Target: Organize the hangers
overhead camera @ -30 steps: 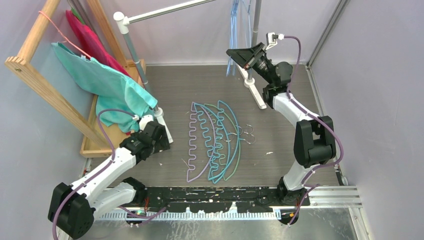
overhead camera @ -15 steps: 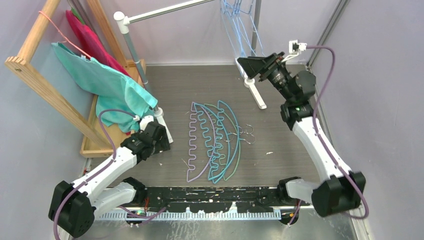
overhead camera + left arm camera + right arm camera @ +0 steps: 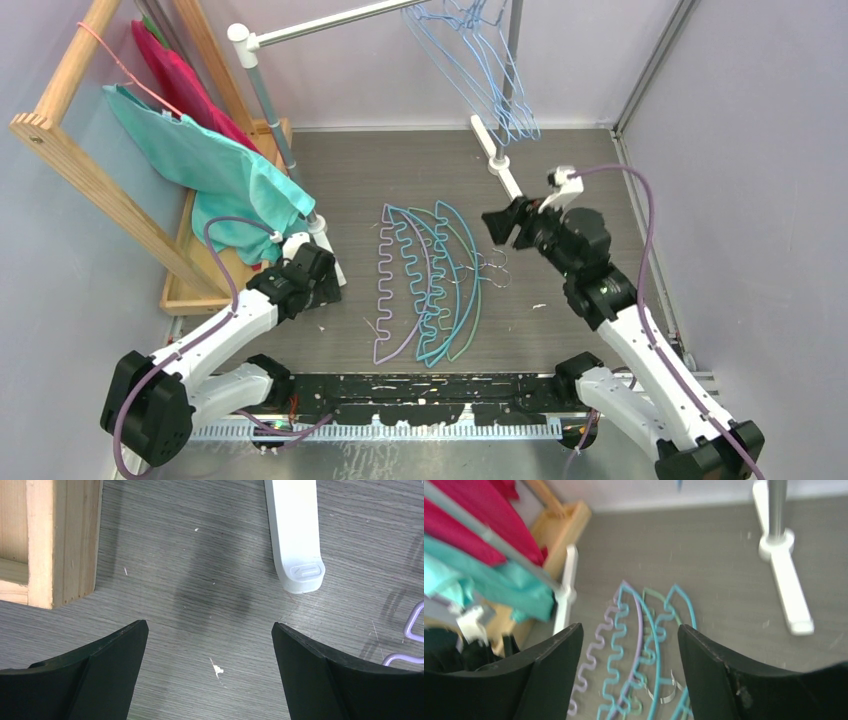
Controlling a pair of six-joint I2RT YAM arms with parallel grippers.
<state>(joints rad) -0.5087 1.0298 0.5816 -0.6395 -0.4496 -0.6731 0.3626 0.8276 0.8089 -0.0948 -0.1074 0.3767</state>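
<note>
A wooden rack point(image 3: 60, 140) draped in teal cloth point(image 3: 215, 170) fills 9 o'clock, the grey rail point(image 3: 330, 20) at 12 carries blue hangers point(image 3: 490, 70), and wavy hangers point(image 3: 425, 285) lie piled at centre between the left gripper point(image 3: 325, 270) at their 9 and the right gripper point(image 3: 494, 226) at their 2, both spread wide and empty.

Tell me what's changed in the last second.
The right gripper left the rail, swinging right then down toward the near side; it now hovers open and empty by the hooks of the pile of hangers lying flat. The light blue hangers on the rail have fanned out wider. That pile and the open left gripper stayed put.
</note>
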